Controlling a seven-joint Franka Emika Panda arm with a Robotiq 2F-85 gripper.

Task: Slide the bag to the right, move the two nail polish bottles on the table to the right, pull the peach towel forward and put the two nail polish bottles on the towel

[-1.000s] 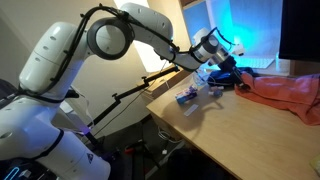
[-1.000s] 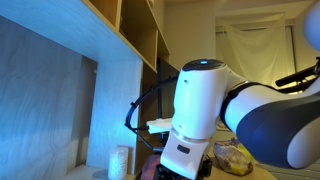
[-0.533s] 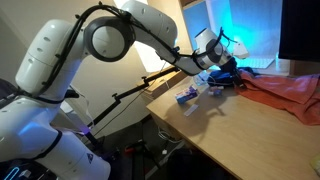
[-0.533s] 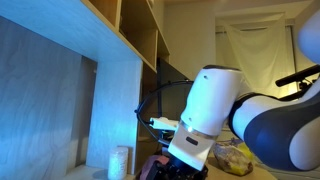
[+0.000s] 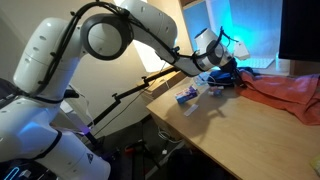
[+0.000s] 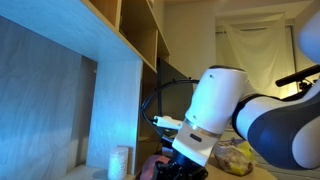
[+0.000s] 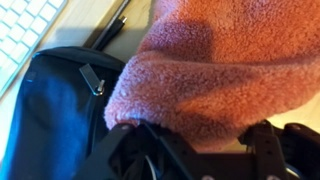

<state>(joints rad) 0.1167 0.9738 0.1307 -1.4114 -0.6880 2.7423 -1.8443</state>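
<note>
Hangs at the far edge of the table [image 5: 235, 135] with gripper [image 5: 226, 66] spread wide, clasping nothing, above peach towel [image 7: 230, 60] beside bag [image 7: 50, 115]. Leaves nail polish bottles [image 5: 186, 96] near a corner, off the peach towel; seems barely begun.

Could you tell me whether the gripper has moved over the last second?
Yes, slightly: in an exterior view the gripper has edged along the table toward the peach towel.

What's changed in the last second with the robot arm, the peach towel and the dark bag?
The white robot arm swung its big link rightward and lower in an exterior view. The gripper stays at the dark blue bag. The fuzzy peach towel and nail polish bottles have not moved.
</note>
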